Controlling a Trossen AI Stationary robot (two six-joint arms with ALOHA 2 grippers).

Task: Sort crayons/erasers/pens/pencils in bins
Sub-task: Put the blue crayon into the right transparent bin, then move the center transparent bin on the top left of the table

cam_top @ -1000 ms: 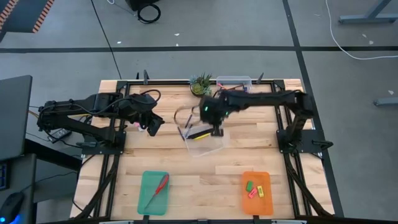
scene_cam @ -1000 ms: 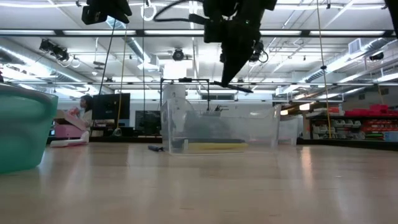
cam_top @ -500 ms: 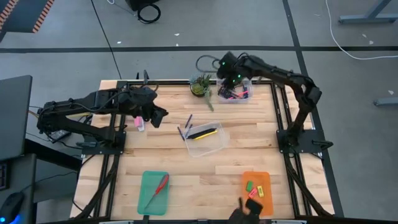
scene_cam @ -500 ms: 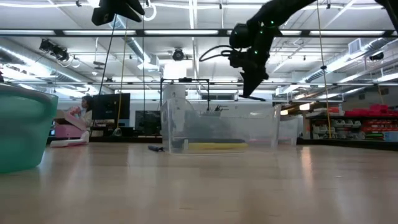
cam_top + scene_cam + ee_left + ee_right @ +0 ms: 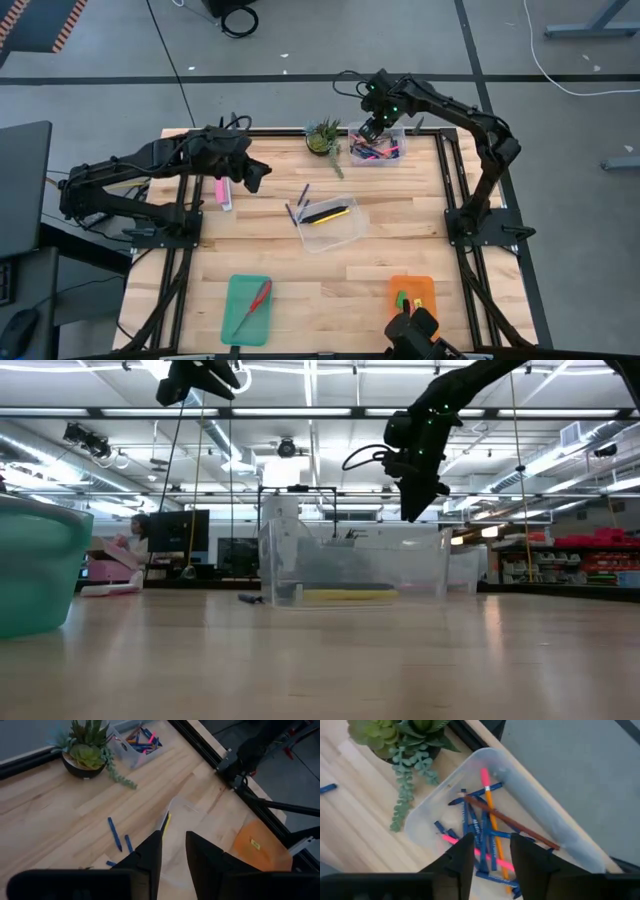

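Left gripper (image 5: 256, 177) hovers over the tabletop's (image 5: 400, 215) left-back part, just beside a long pink box (image 5: 221, 193); its fingers (image 5: 150, 857) stand a little apart with nothing between them. Near the front edge sits the teal-green tray (image 5: 247, 309) with red-handled scissors (image 5: 254, 302) in it. Toward the middle, three blue pens (image 5: 299, 203) lie loose on the wood, beside a clear tub (image 5: 333, 226) holding a yellow pencil (image 5: 327, 214) and a dark one. A small potted plant (image 5: 323, 136) stands at the back edge. Right gripper (image 5: 367, 131) hangs over the second clear tub (image 5: 377, 146) at the back edge next to the plant; its fingers (image 5: 461, 856) are apart, holding nothing. That tub holds a pile of blue pens (image 5: 476, 834), an orange pencil with a pink eraser tip (image 5: 490, 812), a brown pencil (image 5: 511, 825) and pink sticks. The orange tray (image 5: 416, 296) sits front right with green and yellow erasers (image 5: 410, 299), partly covered by a dark object (image 5: 420, 338) at the front edge.
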